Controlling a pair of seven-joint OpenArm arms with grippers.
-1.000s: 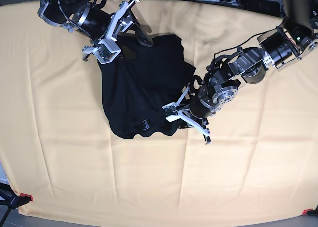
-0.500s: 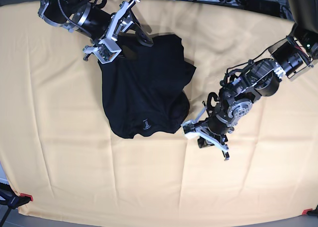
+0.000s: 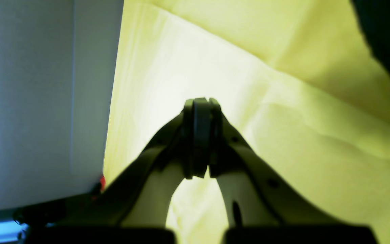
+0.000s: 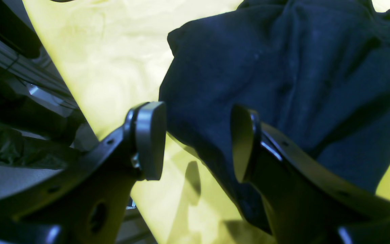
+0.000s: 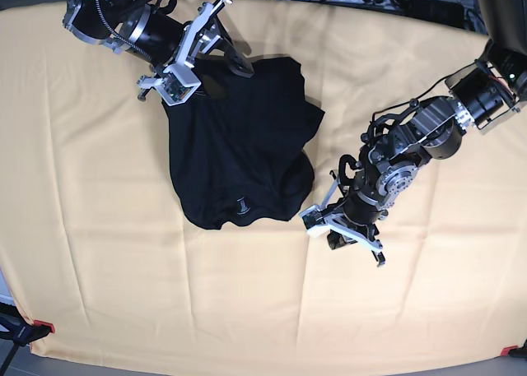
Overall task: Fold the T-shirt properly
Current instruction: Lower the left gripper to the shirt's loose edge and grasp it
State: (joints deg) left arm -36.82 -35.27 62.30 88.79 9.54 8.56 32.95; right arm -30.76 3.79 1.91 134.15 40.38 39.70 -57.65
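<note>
Base view: the T-shirt (image 5: 239, 150) lies crumpled in a soft black heap on the creased yellow tablecloth (image 5: 123, 294), a tiny pale logo (image 5: 241, 205) near its lower edge, too small to read. The right gripper (image 5: 202, 59) stands over the shirt's upper edge; the left gripper (image 5: 342, 232) hovers just beside its lower right edge, well above bare cloth.

Left wrist view: the left gripper (image 3: 200, 135) has its dark straight fingers pressed together, holding nothing, above the wrinkled tablecloth (image 3: 300, 135).

Right wrist view: the right gripper (image 4: 198, 142) is spread wide, its flat rounded pads (image 4: 149, 139) apart, with the matte cotton T-shirt (image 4: 283, 78) behind the gap
</note>
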